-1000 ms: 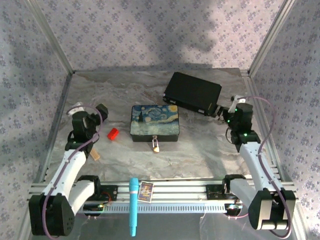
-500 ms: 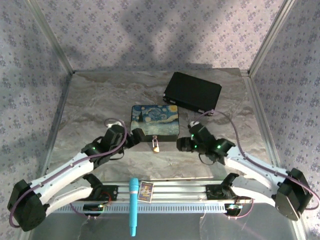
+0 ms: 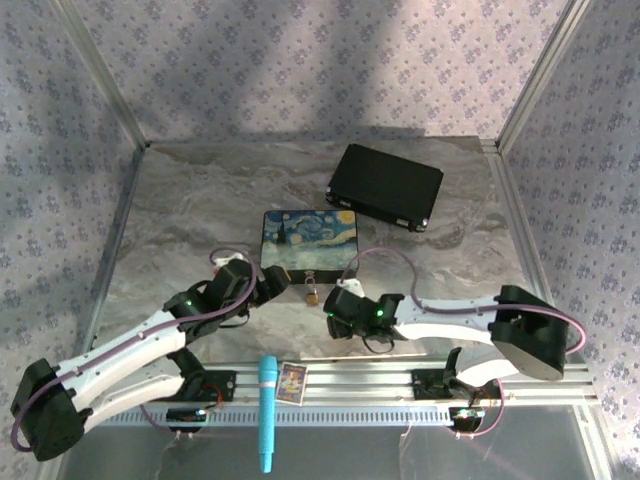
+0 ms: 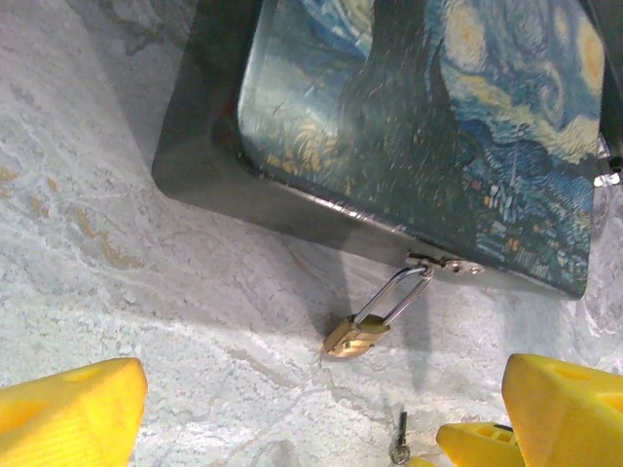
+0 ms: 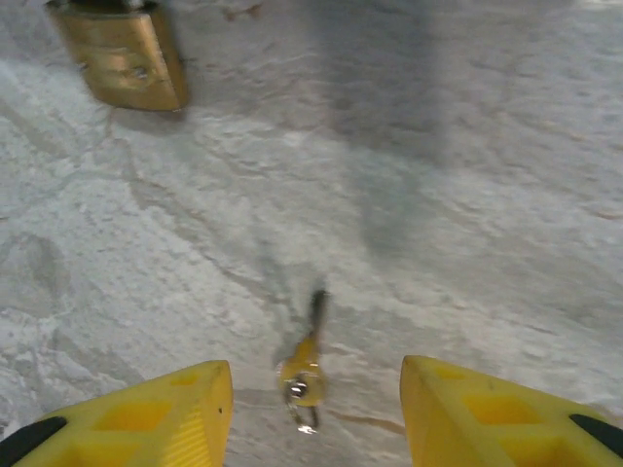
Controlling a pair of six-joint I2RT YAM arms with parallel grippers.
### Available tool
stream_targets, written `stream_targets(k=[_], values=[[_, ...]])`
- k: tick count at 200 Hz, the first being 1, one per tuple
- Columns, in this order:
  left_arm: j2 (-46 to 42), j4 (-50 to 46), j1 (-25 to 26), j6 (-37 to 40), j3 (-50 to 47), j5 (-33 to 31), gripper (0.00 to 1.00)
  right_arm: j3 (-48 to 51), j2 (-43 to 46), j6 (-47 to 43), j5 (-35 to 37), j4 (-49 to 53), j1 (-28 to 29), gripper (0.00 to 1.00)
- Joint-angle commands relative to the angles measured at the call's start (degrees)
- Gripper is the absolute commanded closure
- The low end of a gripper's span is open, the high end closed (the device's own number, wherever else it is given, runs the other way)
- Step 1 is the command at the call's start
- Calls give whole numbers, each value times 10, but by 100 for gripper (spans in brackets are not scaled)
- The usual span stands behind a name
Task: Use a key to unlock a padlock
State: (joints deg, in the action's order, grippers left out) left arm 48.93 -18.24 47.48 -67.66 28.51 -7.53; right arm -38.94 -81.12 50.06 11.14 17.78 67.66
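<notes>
The tiny brass padlock [image 4: 357, 336] lies on the marble tabletop, its silver shackle hooked through the hasp of the starry-night box [image 4: 419, 126]. From above the padlock [image 3: 313, 295] sits just in front of the box [image 3: 310, 243]. A small key [image 5: 305, 365] lies flat on the table a little nearer than the padlock [image 5: 122, 53]; the left wrist view also catches the key [image 4: 399, 443]. My right gripper [image 5: 316, 418] is open, low over the table, its yellow fingers on either side of the key without touching it. My left gripper [image 4: 321, 428] is open, left of the padlock, holding nothing.
A black case [image 3: 386, 186] lies behind the box to the right. A blue marker [image 3: 267, 410] and a small card [image 3: 291, 381] rest on the near rail. Both grippers [image 3: 275, 285] [image 3: 332, 312] crowd the padlock. Patterned walls enclose the table.
Both arms have swung in from the sides toward the padlock. Over the last half second the right gripper slid left and down to the key; the left gripper edged closer.
</notes>
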Motion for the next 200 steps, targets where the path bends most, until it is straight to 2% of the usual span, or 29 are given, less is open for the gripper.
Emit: stream_targets(k=[1, 25, 50, 97, 143, 161, 180, 200], values=[[-7, 5, 7, -15, -3, -11, 6, -38, -25, 29, 37, 19, 20, 52], [-13, 1, 7, -17, -10, -13, 6, -46, -41, 48, 52, 45, 28, 57], [-21, 0, 8, -20, -17, -15, 6, -56, -49, 67, 69, 82, 39, 57], [-30, -3, 8, -21, -21, -27, 6, -56, -73, 75, 54, 70, 41, 61], [-30, -2, 8, -24, -18, -44, 6, -55, -108, 76, 39, 62, 45, 72], [-26, 2, 8, -25, -14, -50, 6, -52, -111, 75, 37, 61, 43, 82], [-20, 2, 9, -21, -8, -46, 7, -42, -100, 68, 25, 50, 39, 99], [-13, -11, 9, -15, -2, -43, 8, -29, -78, 48, 24, 54, 30, 100]])
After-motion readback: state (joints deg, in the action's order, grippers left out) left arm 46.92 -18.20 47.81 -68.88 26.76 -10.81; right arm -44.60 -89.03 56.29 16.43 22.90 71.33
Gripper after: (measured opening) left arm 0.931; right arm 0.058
